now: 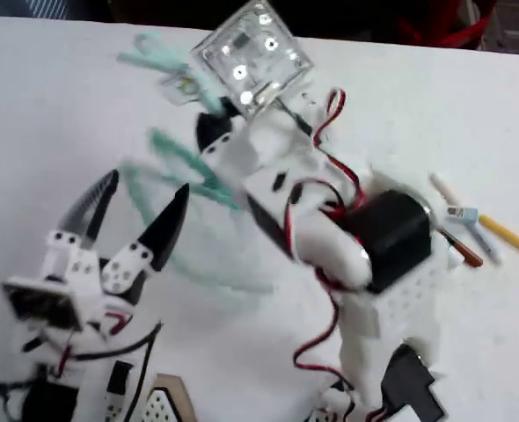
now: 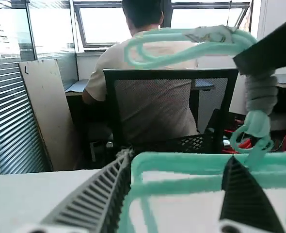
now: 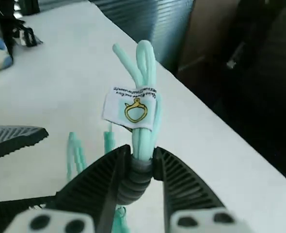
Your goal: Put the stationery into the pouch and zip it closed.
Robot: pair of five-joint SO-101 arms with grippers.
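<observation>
A clear pouch with mint-green trim (image 1: 187, 167) hangs partly lifted above the white table. My right gripper (image 1: 214, 132) (image 3: 142, 153) is shut on the pouch's green cord loop (image 3: 143, 97) at its grey collar; a white tag wraps the cord. My left gripper (image 1: 149, 183) (image 2: 181, 159) stands open, and the pouch's green rim (image 2: 191, 165) lies between its fingers without being pinched. The loop (image 2: 182, 43) hangs above it. Several pens and a yellow pencil (image 1: 510, 236) lie on the table at the right, behind the right arm.
The right arm's body and red wires (image 1: 330, 114) cover the middle of the table (image 1: 57, 97). A wooden-edged piece (image 1: 167, 400) sits at the near edge. A person sits in a chair beyond the table's far edge.
</observation>
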